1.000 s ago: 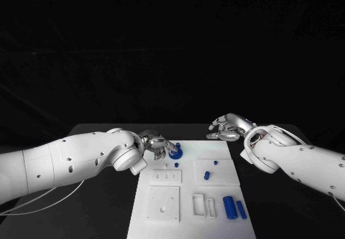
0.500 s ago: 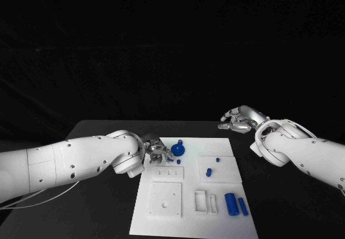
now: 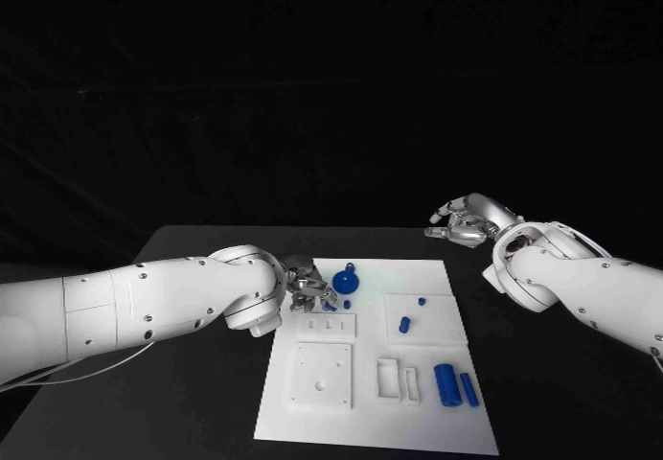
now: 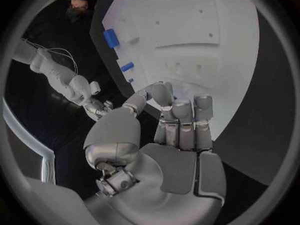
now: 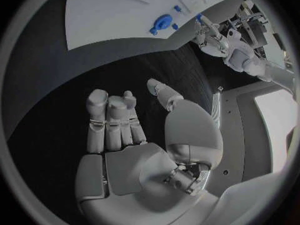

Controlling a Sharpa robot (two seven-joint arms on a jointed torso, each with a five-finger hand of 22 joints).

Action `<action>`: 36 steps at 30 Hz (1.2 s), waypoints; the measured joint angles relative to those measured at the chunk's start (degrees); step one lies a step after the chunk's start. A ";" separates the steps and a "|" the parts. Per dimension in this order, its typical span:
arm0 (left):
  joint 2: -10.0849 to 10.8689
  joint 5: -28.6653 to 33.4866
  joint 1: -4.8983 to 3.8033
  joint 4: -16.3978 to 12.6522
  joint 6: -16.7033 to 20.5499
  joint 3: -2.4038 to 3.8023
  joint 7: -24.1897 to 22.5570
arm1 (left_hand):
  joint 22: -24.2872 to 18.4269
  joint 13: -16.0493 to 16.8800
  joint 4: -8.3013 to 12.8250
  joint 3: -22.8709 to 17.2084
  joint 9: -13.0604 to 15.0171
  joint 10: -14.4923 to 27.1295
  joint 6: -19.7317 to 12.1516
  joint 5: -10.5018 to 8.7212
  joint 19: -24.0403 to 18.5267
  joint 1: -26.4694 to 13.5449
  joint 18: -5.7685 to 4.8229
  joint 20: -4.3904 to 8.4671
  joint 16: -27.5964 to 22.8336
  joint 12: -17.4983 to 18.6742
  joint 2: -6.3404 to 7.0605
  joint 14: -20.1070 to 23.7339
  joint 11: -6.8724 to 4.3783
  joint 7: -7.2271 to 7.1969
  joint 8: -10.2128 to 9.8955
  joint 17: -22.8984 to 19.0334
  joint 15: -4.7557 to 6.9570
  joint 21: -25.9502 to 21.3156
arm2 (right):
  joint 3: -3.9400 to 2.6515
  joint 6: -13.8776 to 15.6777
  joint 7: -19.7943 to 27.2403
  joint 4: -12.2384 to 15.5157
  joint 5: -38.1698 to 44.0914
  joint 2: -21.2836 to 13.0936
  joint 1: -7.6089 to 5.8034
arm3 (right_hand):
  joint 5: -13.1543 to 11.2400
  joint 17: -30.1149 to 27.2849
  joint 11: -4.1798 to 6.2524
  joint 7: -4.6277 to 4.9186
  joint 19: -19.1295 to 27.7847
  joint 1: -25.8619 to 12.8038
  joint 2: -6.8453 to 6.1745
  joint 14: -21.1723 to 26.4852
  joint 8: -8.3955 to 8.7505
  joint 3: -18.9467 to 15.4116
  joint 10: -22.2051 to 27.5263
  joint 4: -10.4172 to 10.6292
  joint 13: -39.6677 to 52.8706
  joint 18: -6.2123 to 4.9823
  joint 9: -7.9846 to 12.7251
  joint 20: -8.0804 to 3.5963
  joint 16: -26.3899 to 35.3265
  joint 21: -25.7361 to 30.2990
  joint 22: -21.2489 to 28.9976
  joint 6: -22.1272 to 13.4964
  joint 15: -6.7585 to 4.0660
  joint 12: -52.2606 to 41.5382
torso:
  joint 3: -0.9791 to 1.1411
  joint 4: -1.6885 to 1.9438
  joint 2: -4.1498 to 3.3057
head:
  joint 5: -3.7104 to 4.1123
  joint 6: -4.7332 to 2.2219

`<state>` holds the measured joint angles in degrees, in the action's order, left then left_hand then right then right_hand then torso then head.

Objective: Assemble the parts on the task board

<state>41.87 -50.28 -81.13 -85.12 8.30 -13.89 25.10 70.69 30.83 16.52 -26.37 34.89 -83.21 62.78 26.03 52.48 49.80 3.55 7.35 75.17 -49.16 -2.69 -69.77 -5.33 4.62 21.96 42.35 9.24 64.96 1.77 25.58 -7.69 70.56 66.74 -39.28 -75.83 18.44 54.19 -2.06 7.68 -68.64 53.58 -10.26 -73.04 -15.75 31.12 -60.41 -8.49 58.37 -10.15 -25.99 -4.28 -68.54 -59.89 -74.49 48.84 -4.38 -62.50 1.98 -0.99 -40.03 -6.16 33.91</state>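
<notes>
White task board (image 3: 415,426) holds blue parts (image 3: 445,384) (near rt edge).

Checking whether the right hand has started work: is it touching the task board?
Apart. In the head view the right hand hangs beyond the task board's far right corner, with black table between them; the right wrist view shows the fingers over bare table.

Head view: looks down from above onto the black counter (image 3: 194,240) and the whole white task board (image 3: 380,426), both arms coming in from the sides — farthest of the three. Left wrist view: sits close behind the left hand (image 4: 169,150), facing across the board. Right wrist view: close behind the right hand (image 5: 137,150), off the board, facing the counter. Shared by all three — the board.
</notes>
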 measured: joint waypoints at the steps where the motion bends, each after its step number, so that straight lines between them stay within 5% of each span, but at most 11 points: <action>1: -0.09 -0.22 0.00 0.00 -0.10 0.00 0.10 | 0.07 0.15 0.00 0.00 1.05 0.00 0.08 0.32 0.19 -0.03 0.00 -0.18 0.28 -0.35 0.03 0.00 0.00 -0.08 0.01 -0.01 0.00 0.15 | 0.00 0.04 -0.07 -0.01 0.00 0.02 0.00 | 0.05 0.00 0.00 0.00 0.00 0.01 -0.01 0.00 0.00 0.04 0.00 0.04 0.00 0.00 0.01 0.00 0.00 0.00 0.00 0.00 0.00 0.00 | 0.04 0.01 0.04 | -0.02 0.05; 21: -1.14 -3.91 1.78 0.33 1.54 0.03 0.68 | 0.94 1.48 -0.19 -0.13 1.63 -0.28 0.15 2.10 1.81 -0.97 0.00 0.43 3.27 -4.60 -0.48 0.00 -0.31 -0.15 1.63 -0.78 0.04 1.59 | 0.00 0.42 -0.63 0.55 0.00 -0.21 0.00 | 1.37 -0.12 0.00 0.09 0.08 0.67 -0.22 0.01 0.00 0.35 0.00 0.35 -0.29 -0.01 0.01 0.10 0.00 0.00 0.00 -0.29 0.01 0.00 | 0.02 0.07 0.08 | 0.27 0.94; 36: -0.47 -7.03 4.57 -0.35 4.18 0.02 0.65 | 1.00 1.53 -0.20 -0.11 3.81 -0.27 0.15 2.10 2.01 -1.64 0.00 0.64 3.43 -5.20 -0.84 0.00 -0.30 -0.15 1.62 -1.03 0.04 1.81 | 0.00 0.40 -0.92 0.41 -0.01 -0.19 0.00 | 1.59 -0.12 0.01 0.09 0.09 0.67 -0.22 0.01 0.00 0.35 0.00 0.35 -0.35 0.00 0.05 0.11 -0.01 0.00 -0.01 -0.30 0.01 0.00 | -0.05 0.11 0.12 | 0.24 1.59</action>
<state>41.40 -57.31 -76.56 -85.47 12.48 -13.87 25.75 71.69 32.36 16.32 -26.48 38.70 -83.48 62.93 28.13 54.49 48.16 3.55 7.99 78.61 -54.35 -3.53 -69.77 -5.64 4.47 23.58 41.32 9.29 66.77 1.78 25.98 -8.61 70.96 66.73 -39.48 -75.83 20.02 54.07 -2.05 7.77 -68.56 54.25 -10.48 -73.03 -15.75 31.48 -60.41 -8.14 58.02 -10.15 -25.94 -4.17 -68.55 -59.89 -74.50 48.54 -4.37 -62.50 1.93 -0.88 -39.92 -5.93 35.50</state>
